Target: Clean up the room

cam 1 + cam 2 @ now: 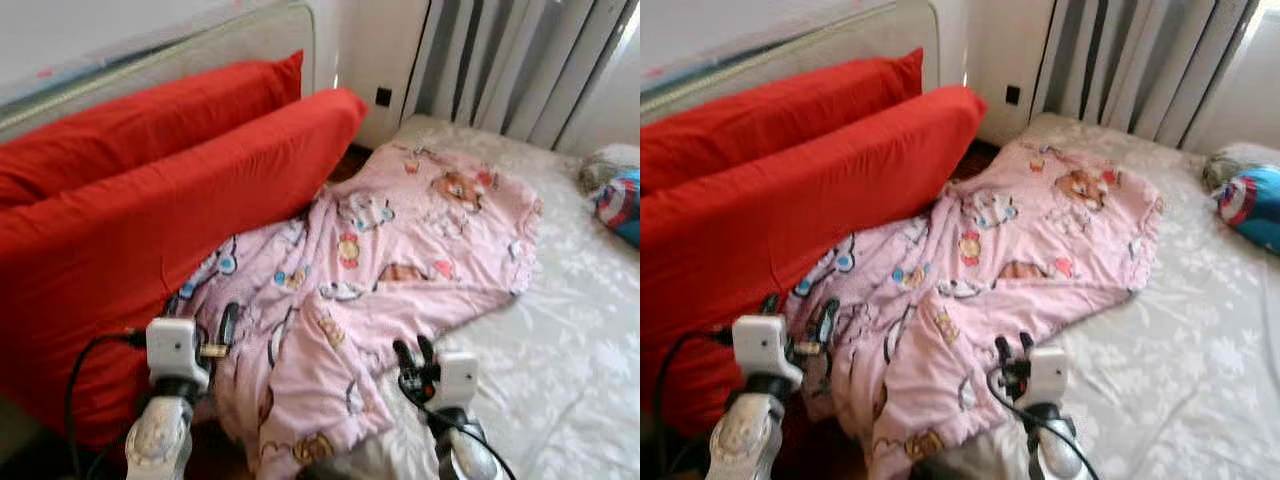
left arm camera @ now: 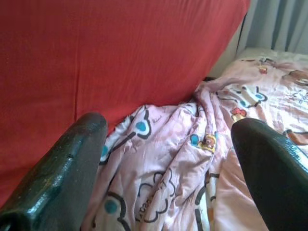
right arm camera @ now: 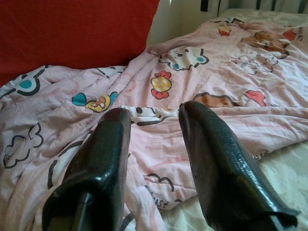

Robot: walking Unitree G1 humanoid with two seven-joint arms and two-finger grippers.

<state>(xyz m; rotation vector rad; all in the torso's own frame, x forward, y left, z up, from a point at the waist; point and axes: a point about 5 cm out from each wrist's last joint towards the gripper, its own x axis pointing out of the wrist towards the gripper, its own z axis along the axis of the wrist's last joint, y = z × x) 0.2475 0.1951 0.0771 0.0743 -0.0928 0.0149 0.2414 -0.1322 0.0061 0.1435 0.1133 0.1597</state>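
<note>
Left eye view has the bed (image 1: pixel 590 330) taking up most of the shot, with a pale floral sheet running from 6 o'clock out to 3. Next biggest are the two red pillows (image 1: pixel 170 200), stacked against the headboard (image 1: pixel 150 55) from 9 up toward 12, the front one leaning over the bedding. Then the pink cartoon-print blanket (image 1: pixel 400 260), rumpled and spread from the middle down to about 6 o'clock, its upper left edge tucked right against the front pillow and its lower corner hanging off the mattress edge. Grey curtains (image 1: pixel 520 60) hang at 1 o'clock, and a blue round-shield cushion (image 1: pixel 622 205) sits at 3 o'clock on the sheet, well apart from the blanket. Left gripper (image 1: pixel 215 335) is at 7 o'clock, just over the blanket where it meets the pillow, fingers (image 2: pixel 62 178) spread wide with nothing between them. Right gripper (image 1: pixel 415 360) is at 5 o'clock above the blanket's lower edge, fingers (image 3: pixel 219 159) parted too, a narrower gap, also gripping nothing.
</note>
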